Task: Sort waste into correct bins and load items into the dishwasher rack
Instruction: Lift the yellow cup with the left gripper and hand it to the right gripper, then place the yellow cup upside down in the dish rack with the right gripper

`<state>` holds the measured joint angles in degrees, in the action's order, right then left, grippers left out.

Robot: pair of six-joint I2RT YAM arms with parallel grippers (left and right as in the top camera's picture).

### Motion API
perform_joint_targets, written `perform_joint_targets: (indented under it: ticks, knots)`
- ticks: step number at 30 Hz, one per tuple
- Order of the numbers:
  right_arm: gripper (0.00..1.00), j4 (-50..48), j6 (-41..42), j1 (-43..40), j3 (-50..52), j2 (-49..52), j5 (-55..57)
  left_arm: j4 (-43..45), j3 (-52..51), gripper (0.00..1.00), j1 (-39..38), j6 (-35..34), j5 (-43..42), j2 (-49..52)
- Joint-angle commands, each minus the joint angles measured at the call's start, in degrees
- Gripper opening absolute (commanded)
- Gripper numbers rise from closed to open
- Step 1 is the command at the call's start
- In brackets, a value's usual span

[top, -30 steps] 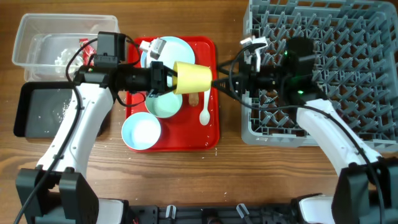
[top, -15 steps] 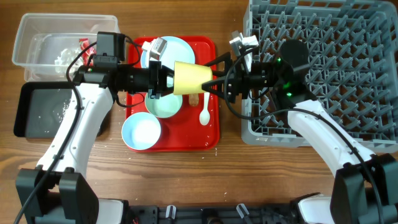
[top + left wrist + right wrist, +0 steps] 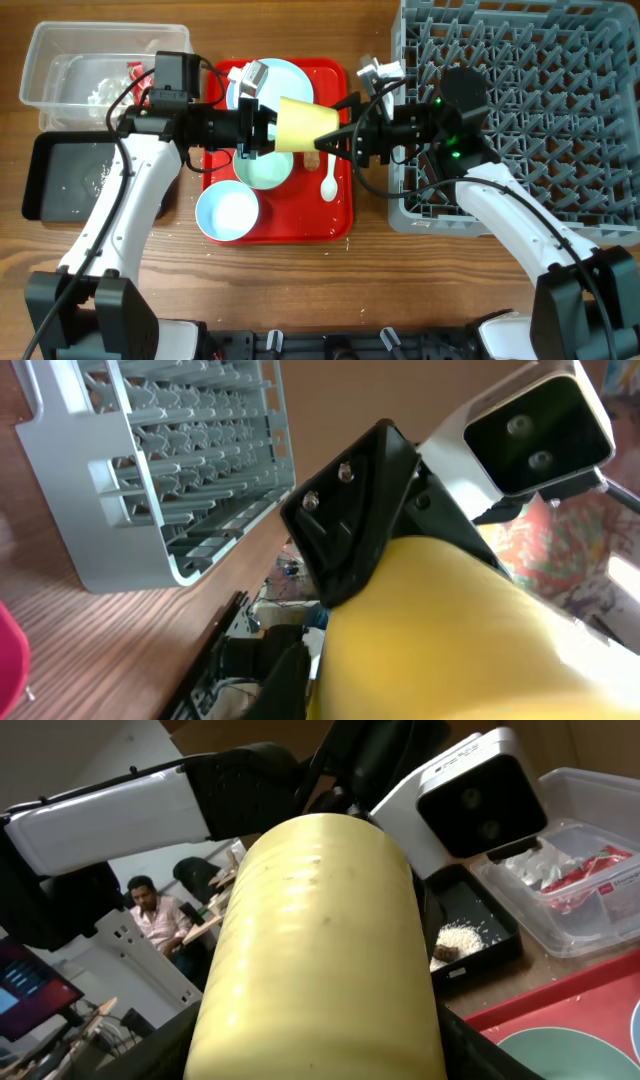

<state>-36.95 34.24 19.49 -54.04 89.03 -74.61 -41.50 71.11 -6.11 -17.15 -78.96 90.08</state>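
My left gripper (image 3: 262,128) is shut on the small yellow cup (image 3: 300,124) and holds it on its side above the red tray. My right gripper (image 3: 338,132) reaches in from the rack side, its fingers closed on the cup's far end. The cup fills the left wrist view (image 3: 450,630) and the right wrist view (image 3: 320,950). The pale blue plate (image 3: 285,80), two bowls (image 3: 265,168) (image 3: 227,212), a white spoon (image 3: 329,178) and a brown carrot-shaped piece (image 3: 312,158) lie on the tray. The grey dishwasher rack (image 3: 560,60) stands at the right.
The clear tub (image 3: 60,60) at the back left holds a red wrapper (image 3: 135,72) and white tissue (image 3: 100,92). The black tray (image 3: 60,175) in front of it holds rice-like crumbs (image 3: 100,175). The flat red serving tray (image 3: 340,210) lies in the middle.
My right gripper has moved left from the rack edge until its fingers grip the cup's end. My left gripper has kept the cup nearly still.
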Motion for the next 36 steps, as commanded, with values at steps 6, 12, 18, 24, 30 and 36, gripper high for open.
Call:
perform_joint_targets:
  ticks: [6, 12, 18, 24, 30, 36]
  knots:
    - [0.36, 0.9, -1.3, -6.2, -0.8, 0.6, -5.1, 0.1, 1.0, 0.24, -0.9, 0.0, -0.5, -1.0]
    - [0.34, 20.1, -13.7, -13.6, -0.7, 0.7, -3.3, 0.2, 1.0, 0.28, -0.9, 0.1, 0.4, -1.0]
    - [0.29, 32.7, -14.1, -16.7, -0.8, 0.0, 9.5, -0.7, 1.0, 0.33, -0.9, 0.0, 25.2, -1.0]
    - [0.29, 65.5, -20.8, -16.7, -7.6, -6.7, 37.4, -4.8, 0.9, 0.34, -0.9, 0.0, 56.8, -1.0]
    - [0.3, 94.9, -20.0, -12.9, -18.6, -10.1, 62.0, -4.5, 0.9, 0.36, -0.9, 0.0, 64.2, -1.0]
    - [0.3, 107.8, -16.2, -9.0, -18.6, -4.2, 74.1, -4.7, 0.9, 0.37, -0.9, 0.0, 64.9, -0.9]
